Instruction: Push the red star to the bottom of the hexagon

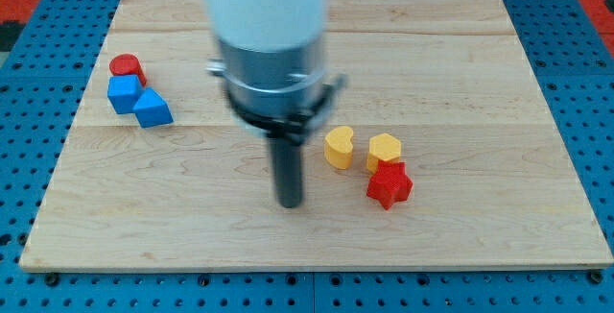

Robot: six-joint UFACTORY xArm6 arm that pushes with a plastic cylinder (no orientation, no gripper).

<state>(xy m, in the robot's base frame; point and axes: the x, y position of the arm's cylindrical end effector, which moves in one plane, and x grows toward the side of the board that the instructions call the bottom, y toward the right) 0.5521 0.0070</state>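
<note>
1. Blocks sit in two little groups on our wooden board (460,246), and we go through them from left to right.

2. Far over on the left, three blocks huddle together. A red round block (126,66) is at the back. A blue cube (124,93) is right in front of it, and another blue block (153,109), with a slanted shape, touches it on the right. They are well apart from our job, so we can leave them alone.

3. Next comes our arm. We have no claw to open or shut, only a dark rod. Our tip (290,203) rests on the bare wood near the middle of the board, a bit toward the near edge. It touches no block. It stands left of the second group, with a gap between.

4. Then comes a yellow heart block (338,147), just right of our tip and a little farther back.

5. Beside the heart on its right is the yellow hexagon (384,150). This is the block our star has to end up under.

6. Last is the red star (389,184). It is bright red, with short chunky points, and it lies flat. It sits right at the near side of the hexagon, touching it or almost touching it, and a tiny bit to the right.

7. We think the star is already about where it should be, at the bottom of the hexagon. Our tip is on the star's left, so from there it could only give a small push to the right, which hardly seems needed.
</note>
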